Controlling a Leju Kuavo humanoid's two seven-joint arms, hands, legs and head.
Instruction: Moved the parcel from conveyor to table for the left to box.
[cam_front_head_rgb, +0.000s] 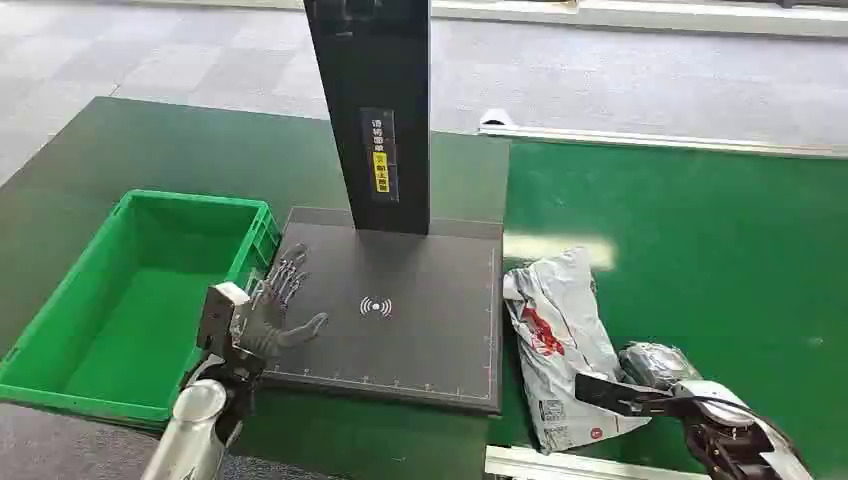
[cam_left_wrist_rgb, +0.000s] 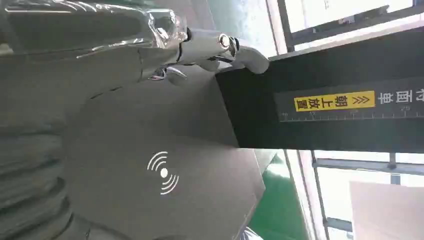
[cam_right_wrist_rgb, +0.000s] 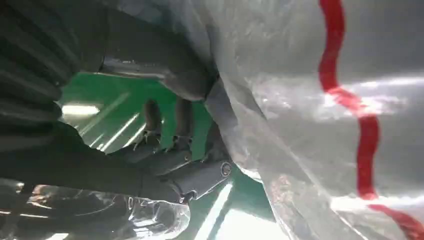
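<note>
Grey parcel (cam_front_head_rgb: 560, 345) against right robot hand (cam_front_head_rgb: 655, 368)

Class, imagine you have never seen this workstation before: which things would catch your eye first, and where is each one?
The black pillar with its yellow label rises from the dark scan plate in the middle. The bright green box sits empty left of the plate, with the left hand spread open over the plate's near corner. On the green belt to the right lies a crumpled grey parcel, with the right hand at its edge.
</note>
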